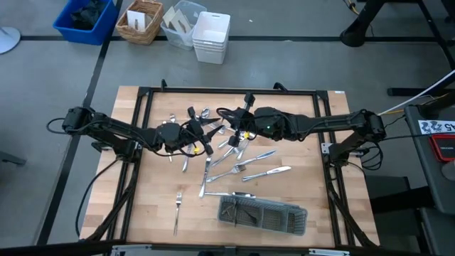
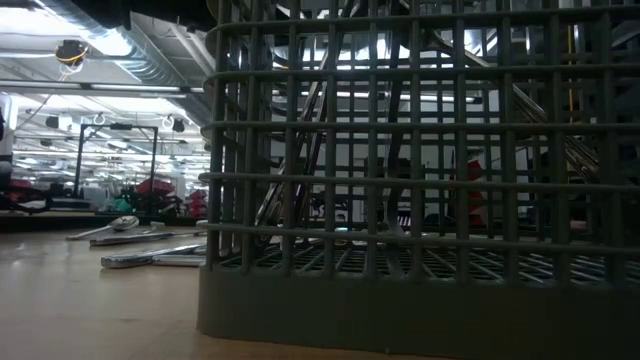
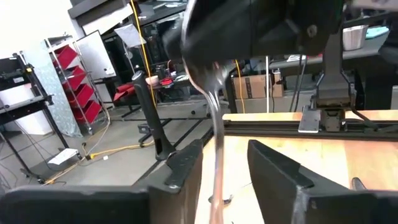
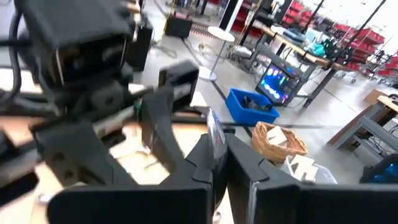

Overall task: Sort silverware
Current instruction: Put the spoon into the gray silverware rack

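Observation:
Both arms meet over the middle of the table. My right gripper (image 1: 239, 131) (image 4: 217, 146) is shut on one slim shiny piece of silverware (image 3: 216, 137). My left gripper (image 1: 210, 138) (image 3: 227, 152) faces it, open. The piece's shaft runs between the left gripper's fingers with a gap on each side. Several other forks, spoons and knives (image 1: 261, 173) lie flat on the wood between the arms and the tray, and one fork (image 1: 178, 206) lies apart at the near left. The grey mesh tray (image 1: 302, 213) (image 2: 420, 200) stands near the front edge. My right gripper pinches the silver piece between its two fingers, which come in about level from the table's right. A thin shiny end (image 4: 213, 132) sticks out past the fingertips. In the left wrist view the right gripper's dark body hides the held part. The piece is clear of the table.
A black frame (image 1: 213, 90) borders the wooden top. Beyond the far edge stand a blue bin (image 1: 85, 20), a wicker basket (image 1: 138, 21) and white containers (image 1: 211, 35). In the low view the tray wall fills most of the picture, with silverware (image 2: 150, 255) lying to its left.

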